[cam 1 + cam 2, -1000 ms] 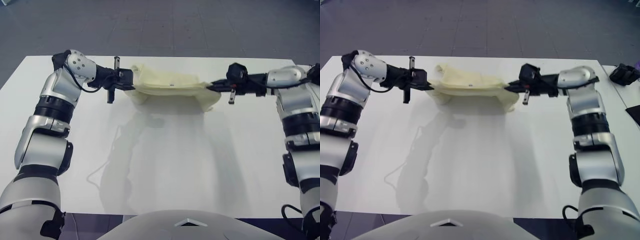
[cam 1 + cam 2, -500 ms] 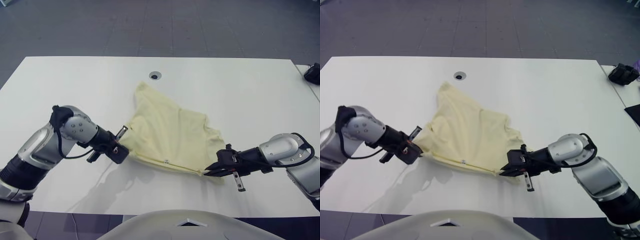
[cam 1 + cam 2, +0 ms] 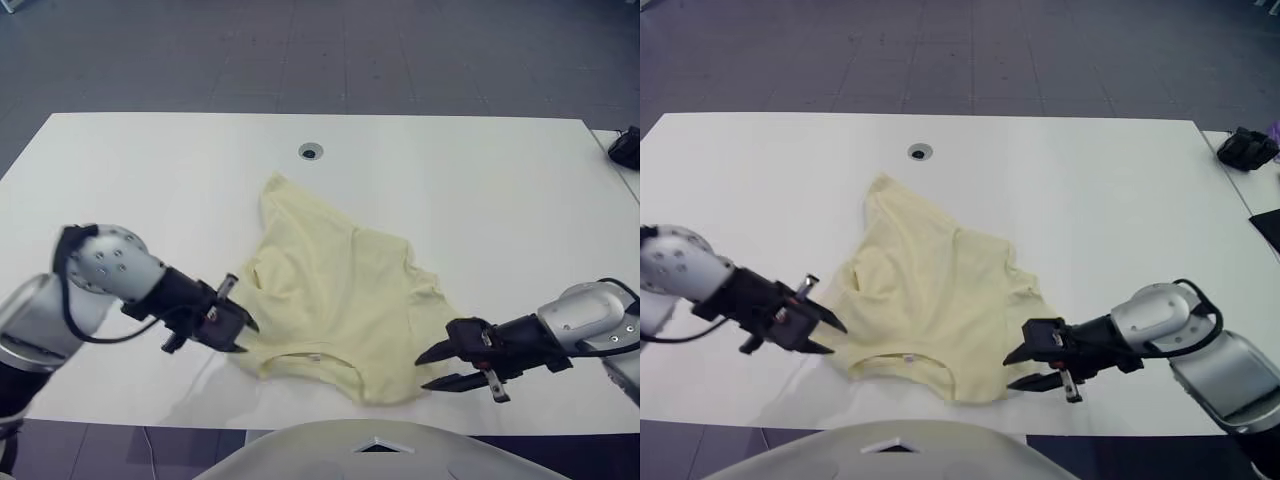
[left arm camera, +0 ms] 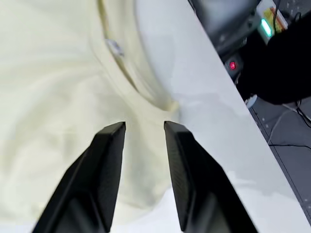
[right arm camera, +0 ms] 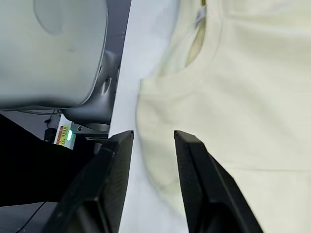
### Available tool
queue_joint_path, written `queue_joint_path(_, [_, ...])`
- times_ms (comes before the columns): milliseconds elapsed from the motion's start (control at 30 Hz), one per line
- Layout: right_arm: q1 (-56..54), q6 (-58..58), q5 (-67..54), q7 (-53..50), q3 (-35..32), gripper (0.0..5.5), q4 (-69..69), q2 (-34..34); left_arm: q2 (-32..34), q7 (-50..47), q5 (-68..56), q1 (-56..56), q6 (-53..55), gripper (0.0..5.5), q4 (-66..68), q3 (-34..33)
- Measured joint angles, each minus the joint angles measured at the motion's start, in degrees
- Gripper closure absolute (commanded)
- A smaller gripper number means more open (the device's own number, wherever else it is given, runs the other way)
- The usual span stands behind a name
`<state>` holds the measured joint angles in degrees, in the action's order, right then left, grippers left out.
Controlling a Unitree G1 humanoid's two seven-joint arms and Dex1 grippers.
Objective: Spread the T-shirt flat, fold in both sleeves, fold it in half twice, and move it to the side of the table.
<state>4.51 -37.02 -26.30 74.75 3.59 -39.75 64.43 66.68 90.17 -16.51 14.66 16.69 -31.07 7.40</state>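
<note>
While the pale yellow T-shirt (image 3: 335, 300) lies on the white bench (image 3: 480, 200), we see it sitting close to the bench's near edge, roughly midway between the two arms. It is not flat: the cloth is rumpled, with folds running through the body and one narrow corner reaching toward the far side, short of a small round hole (image 3: 311, 151) in the bench top. The collar (image 3: 310, 357) faces the robot, just inside the near edge.

The left jaws sit low over the bench at the shirt's left side, tips pointing toward the cloth. In the left wrist view the two black fingers (image 4: 109, 160) stand clearly apart with nothing between them but the shirt fabric below, near the collar seam. We cannot tell whether the tips touch the cloth.

The right jaws sit at the shirt's right near corner, likewise spread and holding nothing. In the right wrist view their fingers (image 5: 114, 165) frame the shirt's edge where it meets bare bench.

A dark object (image 3: 625, 147) rests well apart on a neighbouring surface at the far right.
</note>
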Motion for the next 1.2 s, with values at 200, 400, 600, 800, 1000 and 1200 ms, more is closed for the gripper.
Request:
queue_joint_path(200, [-8.9, 1.7, 7.4, -15.5, -1.2, 2.36, 7.5, -6.6, 1.8, -11.8, 8.0, 8.0, 3.1, 2.34, 16.6, -5.5])
queue_joint_path(400, [-2.5, 4.1, 12.4, -20.0, -1.7, 1.24, 6.9, -7.0, -5.2, -19.0, 9.6, -1.5, 6.1, 1.17, 16.8, -0.3])
queue_joint_path(600, [4.4, 5.9, 14.5, -20.1, -6.8, 0.39, 7.3, -4.4, -9.8, -25.3, 11.2, -4.7, 8.5, 0.29, 18.0, 2.3])
queue_joint_path(800, [4.4, 10.5, 20.8, -23.8, -3.0, 0.11, 12.0, -6.0, -10.5, -26.4, 13.2, -4.8, 7.7, 0.1, 21.8, 3.8])
queue_joint_path(1000, [4.8, 12.9, 25.0, -26.2, 1.0, 0.11, 14.3, -8.6, -11.2, -26.6, 15.8, -4.5, 5.2, 0.1, 24.1, 5.6])
queue_joint_path(1200, [6.9, 14.5, 26.6, -27.7, 1.2, 0.11, 13.7, -8.4, -8.9, -27.3, 18.0, -4.8, 5.4, 0.1, 24.4, 4.9])
